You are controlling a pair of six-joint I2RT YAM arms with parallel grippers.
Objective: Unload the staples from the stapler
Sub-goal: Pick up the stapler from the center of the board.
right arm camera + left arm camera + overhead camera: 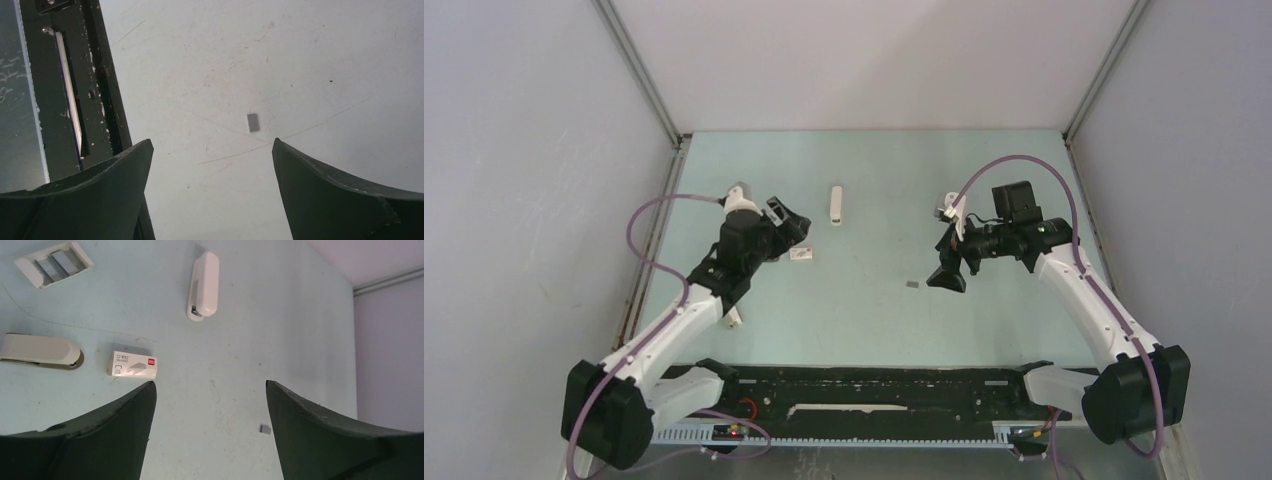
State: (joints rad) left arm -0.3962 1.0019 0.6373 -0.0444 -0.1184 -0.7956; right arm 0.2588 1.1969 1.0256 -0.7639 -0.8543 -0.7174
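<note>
Left wrist view: the left gripper (210,384) stands wide and empty, the stapler (40,351) lying ahead, off to one side. The staples (253,122) rest just before the right gripper (212,141), likewise spread and empty.

Your bench (300,50) is matt, scuffed and scratched. The staples (253,122) look like dull grey metal, the stapler (40,351) smooth satin plastic, the box (133,364) printed cardboard. The right tool (210,141) has dark matt fingers (345,200), lightly scuffed.
</note>
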